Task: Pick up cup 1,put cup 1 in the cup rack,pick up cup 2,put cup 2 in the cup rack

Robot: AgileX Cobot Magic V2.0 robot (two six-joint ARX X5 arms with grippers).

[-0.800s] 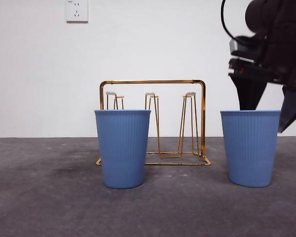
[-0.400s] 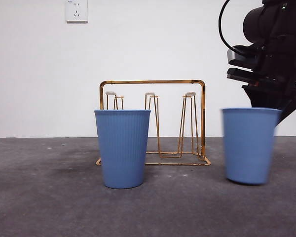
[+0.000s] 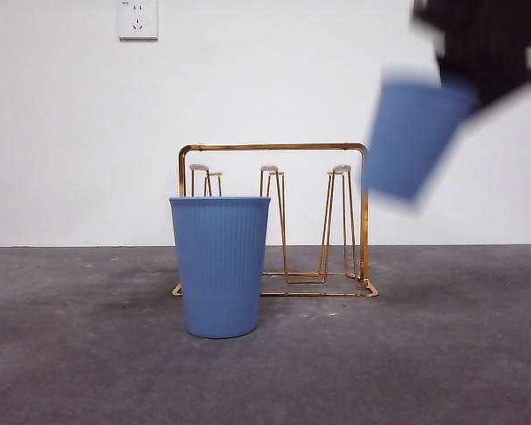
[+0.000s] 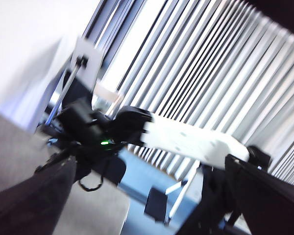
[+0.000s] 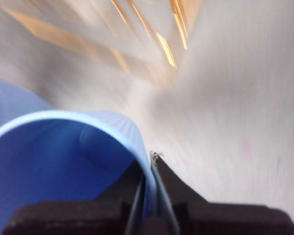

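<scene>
A: Two blue ribbed plastic cups were in view. How was each positioned?

B: The raised cup (image 3: 414,137) hung clear of the table, tilted and blurred, to the right of the cup rack (image 3: 274,220) and level with its top corner. The standing cup (image 3: 219,265) sat upright on the grey table (image 3: 425,354), in front of the rack's left end, hiding part of the frame.

A: Which gripper carried the raised cup?

B: The right gripper (image 5: 149,178). In the right wrist view its jaws were clamped on the cup's rim wall, one jaw inside the cup (image 5: 63,161) and one outside. In the front view the arm showed only as a dark blurred mass at the top right corner.

A: State of the left gripper?

B: The left gripper (image 4: 137,205) was away from the table; its camera faced vertical window blinds (image 4: 210,63) and the white-and-black arm (image 4: 186,142). Its two jaws stood spread, holding nothing.

A: And the rack?

B: Gold wire, on the table against the white wall, its hairpin pegs bare. A wall socket (image 3: 137,19) sat above and to its left.
</scene>
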